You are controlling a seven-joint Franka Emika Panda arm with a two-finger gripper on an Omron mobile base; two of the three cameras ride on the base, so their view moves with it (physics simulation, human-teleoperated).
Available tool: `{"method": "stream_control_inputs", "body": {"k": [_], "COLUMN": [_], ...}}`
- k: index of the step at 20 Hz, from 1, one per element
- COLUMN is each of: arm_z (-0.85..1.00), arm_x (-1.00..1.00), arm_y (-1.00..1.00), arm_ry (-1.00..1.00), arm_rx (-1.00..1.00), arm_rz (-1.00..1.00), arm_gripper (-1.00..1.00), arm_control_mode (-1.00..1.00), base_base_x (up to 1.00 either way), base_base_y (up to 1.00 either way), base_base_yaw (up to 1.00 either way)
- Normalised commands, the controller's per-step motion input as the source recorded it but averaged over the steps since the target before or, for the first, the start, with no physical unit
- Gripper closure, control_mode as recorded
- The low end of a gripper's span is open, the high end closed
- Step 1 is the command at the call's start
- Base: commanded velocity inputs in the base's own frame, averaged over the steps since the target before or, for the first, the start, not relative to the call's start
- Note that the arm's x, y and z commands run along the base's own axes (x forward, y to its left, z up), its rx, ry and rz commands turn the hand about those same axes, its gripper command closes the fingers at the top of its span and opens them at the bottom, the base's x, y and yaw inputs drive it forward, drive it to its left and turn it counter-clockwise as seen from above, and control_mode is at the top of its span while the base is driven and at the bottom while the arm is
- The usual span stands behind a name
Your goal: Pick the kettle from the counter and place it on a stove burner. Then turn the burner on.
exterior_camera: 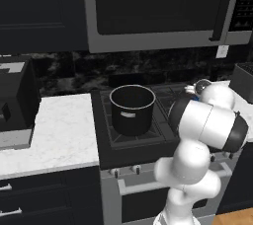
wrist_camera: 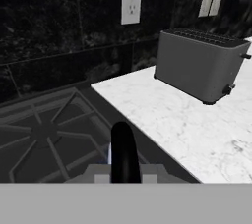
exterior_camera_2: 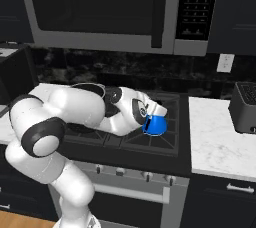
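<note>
Black cooktop grates (exterior_camera_2: pixel 150 142) carry the blue kettle (exterior_camera_2: pixel 154 125) near the stove's right edge; the gripper (exterior_camera_2: pixel 150 113) is closed on its black handle (wrist_camera: pixel 123 152), beside the white counter (exterior_camera_2: pixel 220 142).

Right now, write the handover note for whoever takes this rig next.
Gripper: shut on the kettle's black handle.
Kettle: over the stove's front right burner; seated or just above it, cannot tell.
Black pot sits on a left burner.
Done: kettle taken off the counter and brought to the stove.
Left: confirm it is seated, release, turn that burner's knob.
</note>
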Motion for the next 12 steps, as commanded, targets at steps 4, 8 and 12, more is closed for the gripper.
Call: {"method": "stream_control_inputs", "body": {"k": [4,8,12], "arm_z": [0.0,0.0,-0.14], "arm_x": [0.53,0.26,0.0], "arm_y": [0.03,0.0,0.01], "arm_ry": [0.0,0.0,0.0], "arm_rx": [0.0,0.0,0.0], "arm_rz": [-0.06,-0.01,0.0], "arm_gripper": [1.0,1.0,1.0], "arm_control_mode": [-1.0,-1.0,-1.0], "base_base_x": [0.0,0.0,0.0], "base_base_y": [0.0,0.0,0.0], "base_base_yaw": [0.0,0.0,0.0]}}
